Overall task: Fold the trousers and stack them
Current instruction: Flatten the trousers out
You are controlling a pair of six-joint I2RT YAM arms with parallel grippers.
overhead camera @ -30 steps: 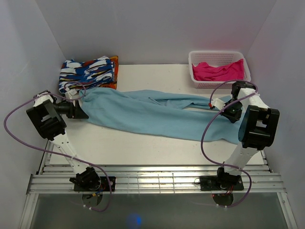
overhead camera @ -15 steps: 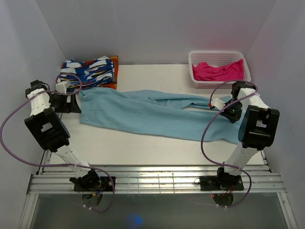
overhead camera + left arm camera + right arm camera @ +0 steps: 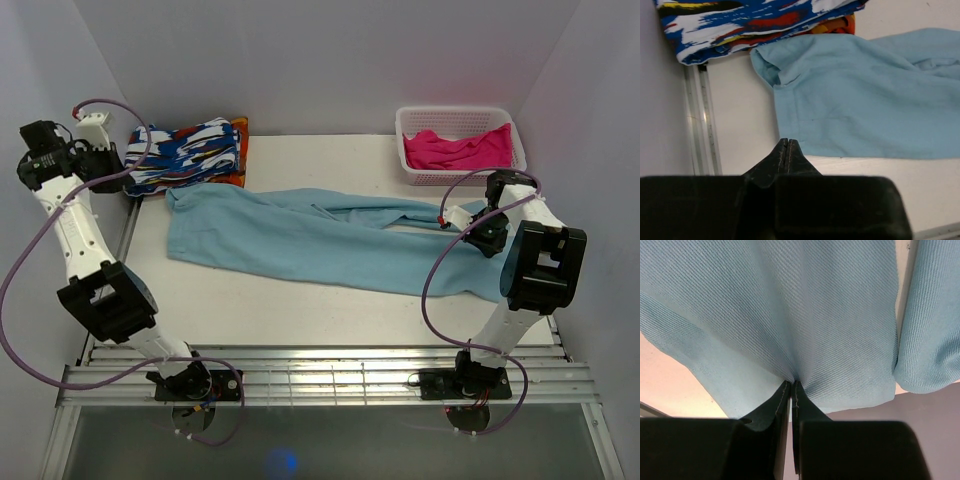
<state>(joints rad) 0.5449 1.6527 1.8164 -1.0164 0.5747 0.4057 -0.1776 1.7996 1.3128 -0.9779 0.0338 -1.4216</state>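
The trousers (image 3: 310,238) lie spread flat across the middle of the worktop (image 3: 300,312), with the waist to the left and both legs running to the right. The right tool (image 3: 791,386) is clamped on the leg end at the right, and a fold of light-blue fabric is pinched between its fingers. The left tool (image 3: 788,144) hangs over the far left edge of the worktop, apart from the trousers, its fingers pressed together with nothing between them. A folded patterned cloth (image 3: 190,152) sits at the far left, just beyond the waist. A white basket (image 3: 460,113) at the far right holds a pink garment (image 3: 458,150).
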